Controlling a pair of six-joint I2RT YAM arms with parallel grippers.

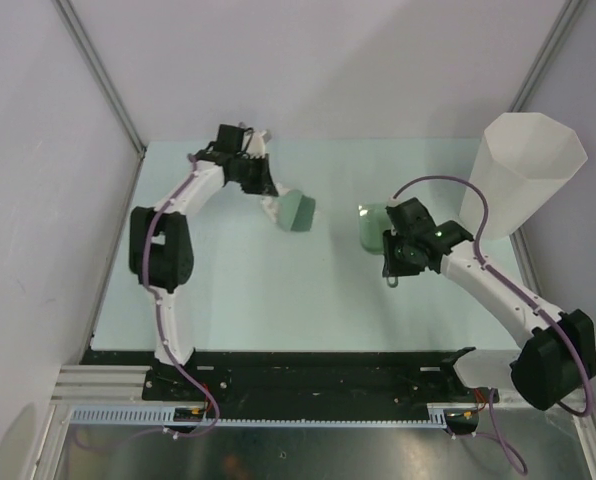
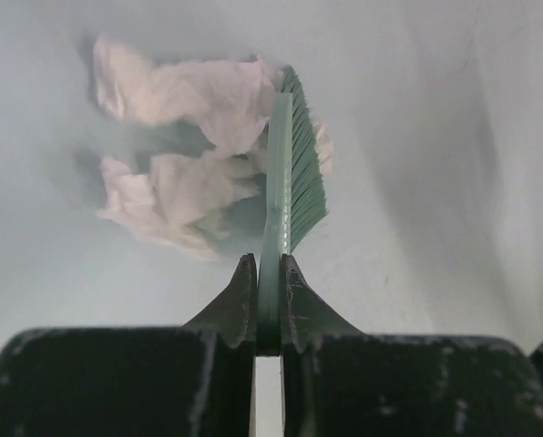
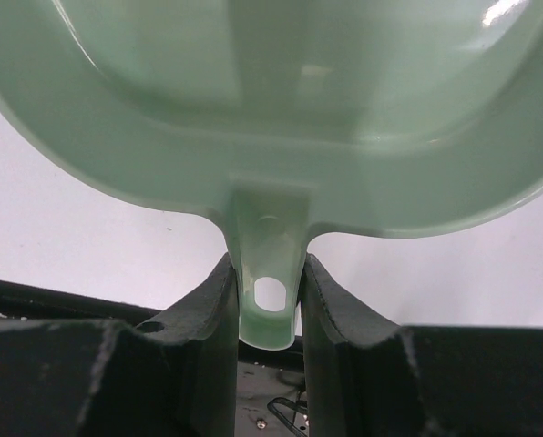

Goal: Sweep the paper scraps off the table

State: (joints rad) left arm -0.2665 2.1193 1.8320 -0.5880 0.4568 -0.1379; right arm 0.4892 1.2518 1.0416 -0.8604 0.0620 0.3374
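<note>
Your left gripper (image 2: pixel 269 273) is clamped on the green brush (image 2: pixel 285 173), with the paper scraps (image 2: pixel 185 137) bunched against its head just beyond the jaws. The right gripper (image 3: pixel 270 273) pinches the dustpan (image 3: pixel 271 109) handle.

white paper scraps (image 2: pixel 176 150), green brush (image 2: pixel 294 173), pale green dustpan (image 3: pixel 271 100)

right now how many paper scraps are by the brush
2 in the left wrist view: a far scrap by the brush tip, a near scrap left of its bristles. White bit right of the bristles may be a third.
</note>
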